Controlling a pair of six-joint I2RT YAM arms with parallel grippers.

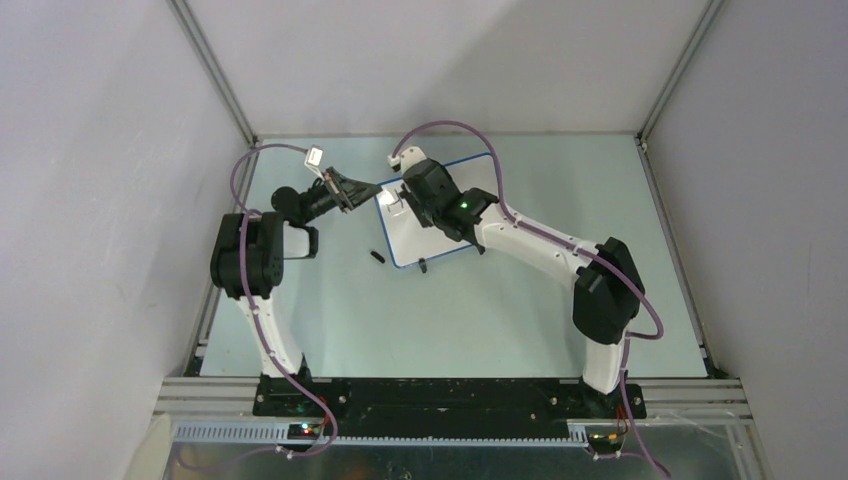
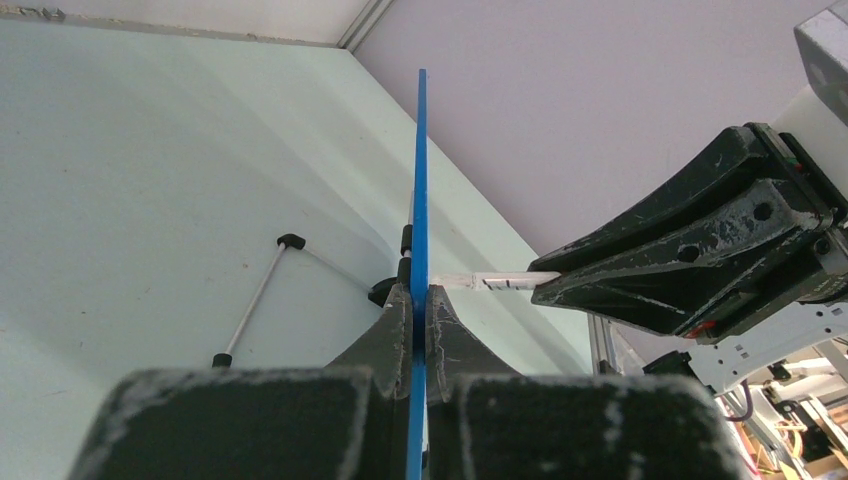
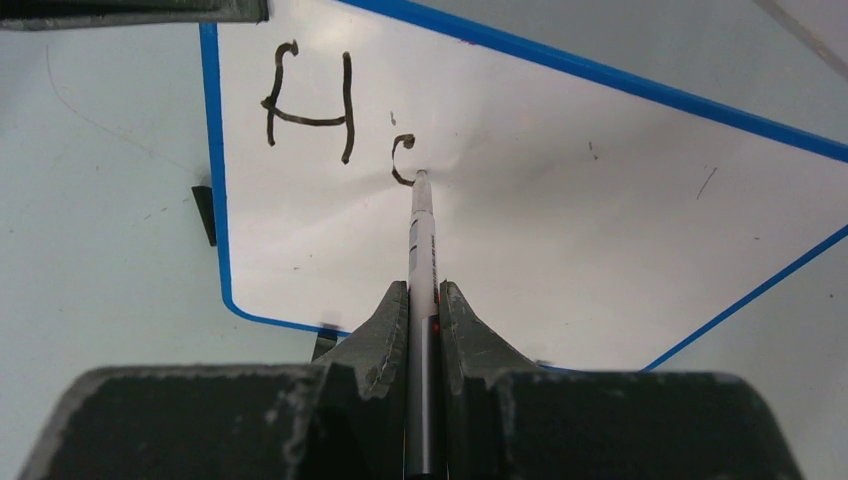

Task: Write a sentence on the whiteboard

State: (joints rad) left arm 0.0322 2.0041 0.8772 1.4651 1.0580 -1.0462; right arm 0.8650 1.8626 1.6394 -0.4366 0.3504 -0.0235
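Note:
The whiteboard [image 1: 415,245] with its blue frame lies tilted at mid-table. My left gripper [image 1: 372,190] is shut on its left edge; in the left wrist view the blue frame [image 2: 420,180] runs edge-on between the fingers of the left gripper [image 2: 419,300]. My right gripper [image 3: 424,295] is shut on a slim black-and-white marker [image 3: 421,240], whose tip touches the white surface [image 3: 560,200]. Of the sentence [image 3: 310,100], a black "H" and a part-drawn curved letter beside the tip show. The right gripper [image 2: 690,260] also appears in the left wrist view.
A small black cap [image 1: 377,257] lies on the table just left of the board's near corner. A black clip foot [image 1: 423,265] sticks out at the board's near edge. A thin rod with black ends [image 2: 255,300] is part of the stand beneath the board. Grey walls enclose the table.

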